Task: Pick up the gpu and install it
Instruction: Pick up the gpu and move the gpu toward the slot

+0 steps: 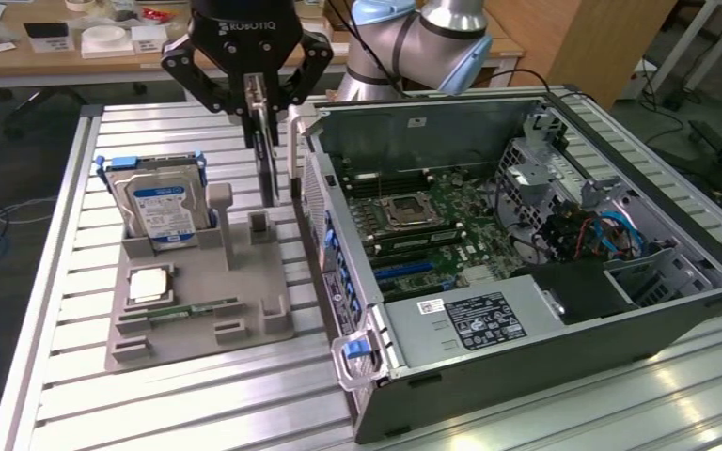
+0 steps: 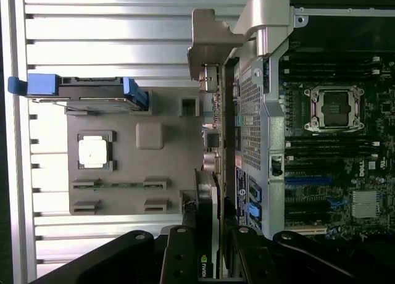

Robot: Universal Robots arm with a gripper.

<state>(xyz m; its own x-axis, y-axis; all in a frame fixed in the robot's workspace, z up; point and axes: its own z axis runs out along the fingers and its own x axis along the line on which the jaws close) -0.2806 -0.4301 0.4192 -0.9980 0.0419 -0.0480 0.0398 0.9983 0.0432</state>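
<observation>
Gripped the gpu (image 1: pixel 267 155) firmly with the claw (image 1: pixel 260 101), with both fingers (image 2: pixel 179 253) pressed on the flat faces near the upper edge. Held the card upright and edge-on, hanging free above the grey holder tray (image 1: pixel 260 315), just over the empty stand (image 1: pixel 258 225) and touching nothing below. Seen in the wrist view as a thin strip, with the silver end bracket (image 2: pixel 210 46) at the far end, close beside the outer wall of the open computer case (image 1: pixel 562 348).

Judged the step in hand as the carry of the card from the tray toward the case. Needed, for doing it well, a steady grip without any slip, because of the small held area against a long hanging board. Needed also enough height to pass over the case rim, and no swing of the bracket against the wall just beside it. Better to keep the card vertical and lined up early with the expansion slots (image 1: pixel 405 272) on the motherboard (image 1: pixel 462 202), so as to avoid a late twist over the delicate parts.

Stood aside in the tray: the hard drive (image 1: pixel 161 211) with blue rails, the processor chip (image 1: pixel 148 282) and the memory stick (image 1: pixel 192 308), all apart from the card. Set on the ribbed metal worktop (image 1: pixel 148 404), both tray and case.
</observation>
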